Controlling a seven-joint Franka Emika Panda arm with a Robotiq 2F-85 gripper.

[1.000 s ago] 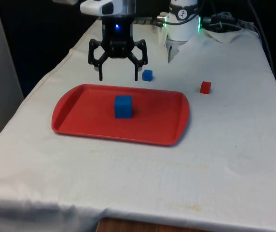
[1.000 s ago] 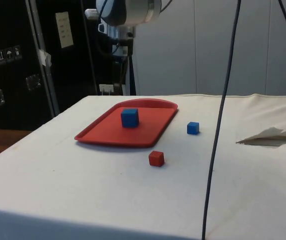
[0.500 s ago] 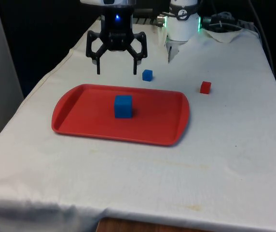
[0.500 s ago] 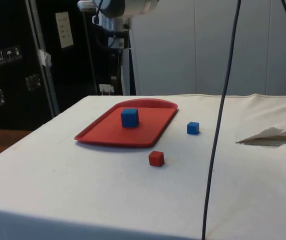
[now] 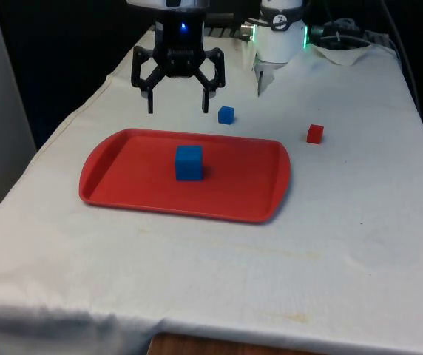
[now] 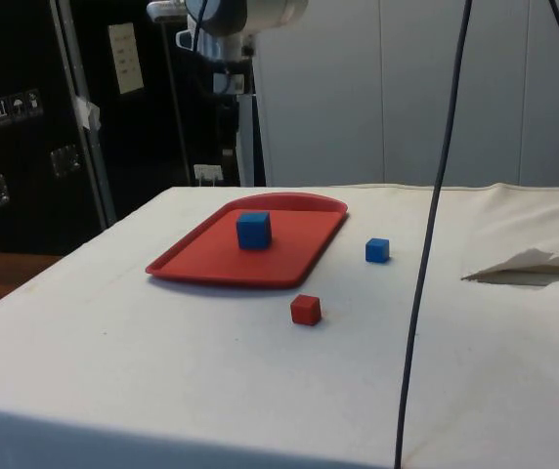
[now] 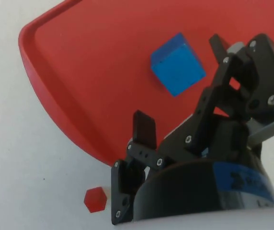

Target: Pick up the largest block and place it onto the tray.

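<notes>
The large blue block (image 5: 188, 162) (image 6: 253, 230) (image 7: 177, 64) stands upright near the middle of the red tray (image 5: 123, 191) (image 6: 289, 249) (image 7: 94, 72). My gripper (image 5: 177, 109) (image 7: 181, 86) hangs open and empty in the air above the tray's far edge, well clear of the block. A small blue block (image 5: 226, 115) (image 6: 377, 250) lies on the cloth just beyond the tray. A small red block (image 5: 314, 133) (image 6: 305, 309) (image 7: 94, 199) lies on the cloth off the tray's end, towards the front view's right.
Crumpled white cloth or paper (image 5: 337, 44) (image 6: 534, 266) lies at the far end near the robot's base. A black cable (image 6: 436, 195) hangs down in the side view. The table's edges (image 5: 56, 133) drop off on both sides.
My gripper has risen and drawn back from the tray, still open. The blocks and tray have not moved.
</notes>
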